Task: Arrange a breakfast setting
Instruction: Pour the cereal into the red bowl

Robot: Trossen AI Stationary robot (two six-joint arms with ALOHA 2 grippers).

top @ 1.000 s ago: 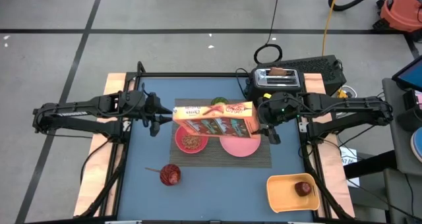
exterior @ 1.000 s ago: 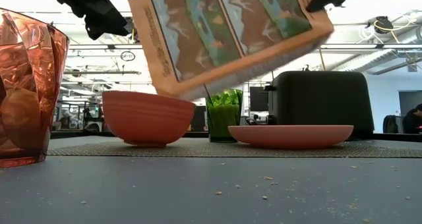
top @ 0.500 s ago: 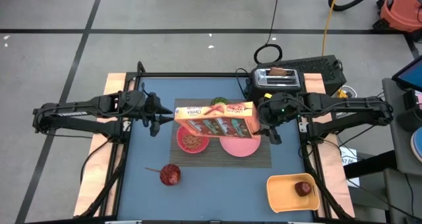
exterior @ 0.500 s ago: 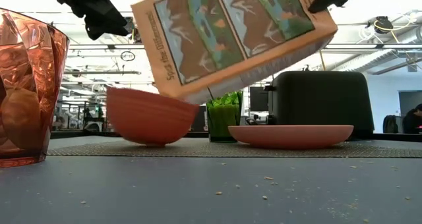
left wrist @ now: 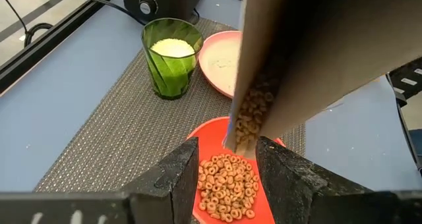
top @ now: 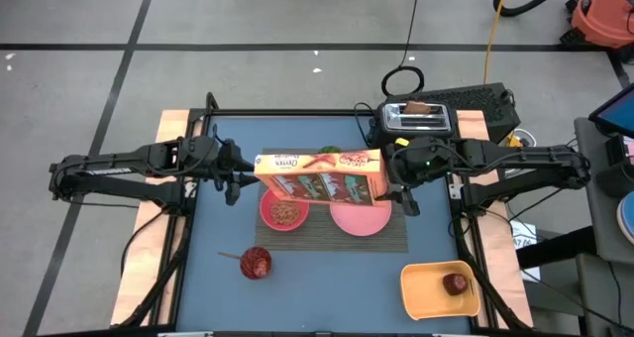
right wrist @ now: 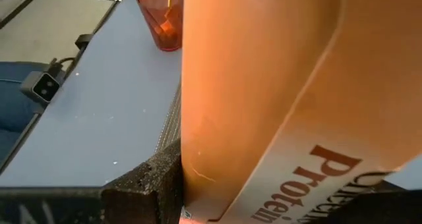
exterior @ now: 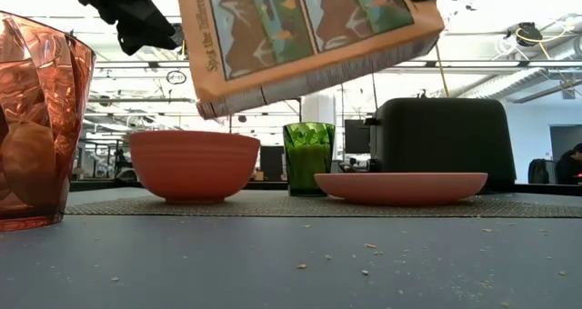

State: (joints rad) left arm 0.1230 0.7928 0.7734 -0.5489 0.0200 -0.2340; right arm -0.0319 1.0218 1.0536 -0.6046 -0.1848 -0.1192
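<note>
Hanging tilted above the dark striped placemat (top: 342, 240), the Cheerios cereal box (top: 322, 175) is clamped at its right end by the right claw (top: 398, 181), whose fingers press against the box's side in the right wrist view. The box's open lower end points down over the pink-red bowl (top: 285, 211), and in the left wrist view cereal rings show in that opening just above the rings already lying in the bowl. In the low view the box (exterior: 309, 36) slants across the upper part of the scene, its lower corner just above the bowl's rim (exterior: 194, 165).

The left claw (top: 229, 181) hovers just beside the box's left end, above the worktop's (top: 327, 287) blue surface, its 2 fingers (left wrist: 173, 178) standing apart with nothing between them and the bowl below.

On the placemat the larger pink plate (top: 361, 219) sits just right of the bowl, partly under the box, and a green glass (exterior: 309, 158) stands behind and between them. A red faceted cup (top: 256, 264) with something wooden sticking out of it stands on the bare worktop near the front left. The small red apple (top: 456, 283) lies in the orange tray (top: 432, 295) at the front right corner. The black toaster (top: 411, 125) stands at the back right with a brown toast slice (top: 420, 108) in 1 slot.
</note>
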